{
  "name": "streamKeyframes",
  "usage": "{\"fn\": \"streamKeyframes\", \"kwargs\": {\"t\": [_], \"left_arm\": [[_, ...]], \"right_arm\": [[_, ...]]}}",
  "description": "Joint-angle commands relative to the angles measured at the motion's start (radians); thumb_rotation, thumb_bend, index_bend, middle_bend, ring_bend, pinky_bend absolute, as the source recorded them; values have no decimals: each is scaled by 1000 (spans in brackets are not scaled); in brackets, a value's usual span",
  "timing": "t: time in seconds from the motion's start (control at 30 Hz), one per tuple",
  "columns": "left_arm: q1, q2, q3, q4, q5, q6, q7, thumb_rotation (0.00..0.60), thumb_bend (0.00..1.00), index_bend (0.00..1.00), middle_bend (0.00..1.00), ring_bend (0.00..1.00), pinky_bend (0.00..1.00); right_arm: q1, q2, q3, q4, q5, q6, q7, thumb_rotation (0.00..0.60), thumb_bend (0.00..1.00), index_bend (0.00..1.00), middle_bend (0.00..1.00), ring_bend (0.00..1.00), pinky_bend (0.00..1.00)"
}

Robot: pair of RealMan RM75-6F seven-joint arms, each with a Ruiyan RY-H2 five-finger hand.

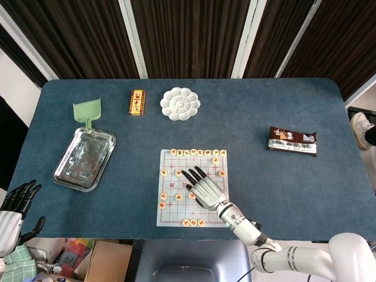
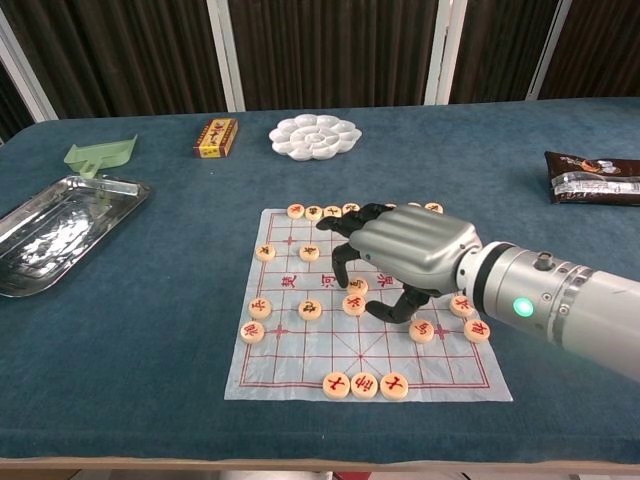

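Observation:
A Chinese chess sheet (image 1: 176,202) lies at the front middle of the blue table, with round wooden pieces (image 1: 193,222) along its edges and scattered on the grid. My right hand (image 1: 202,187) is lowered palm down to the board's centre with its fingers apart. In the chest view the right hand (image 2: 400,255) arches over the sheet (image 2: 300,350), its fingertips (image 2: 340,265) pointing down close to a piece (image 2: 355,303); I see nothing held. My left hand (image 1: 14,205) hangs off the table's front left corner, fingers spread and empty.
A steel tray (image 1: 84,158) sits at the left with a green scoop (image 1: 88,111) behind it. Further back are a small yellow box (image 1: 137,101) and a white flower-shaped palette (image 1: 180,103). A brown snack packet (image 1: 292,140) lies at the right.

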Motion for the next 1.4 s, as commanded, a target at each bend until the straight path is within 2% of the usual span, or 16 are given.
{"fn": "streamKeyframes", "kwargs": {"t": [0.03,0.8,1.4], "left_arm": [[0,0,0,1,1,1,-2,600,408,0,0,0,111],[0,0,0,5,1,0,-9,600,409,0,0,0,111],[1,1,0,4,0,1,1,600,409,0,0,0,109]], "right_arm": [[7,-4,-8,8,2,3,5,600,516,499,0,0,0],[24,-57,-50,96,-10,49,32,600,495,540,7,0,0],[14,-87,-59,119,-32,106,46,600,476,644,50,0,0]]}}
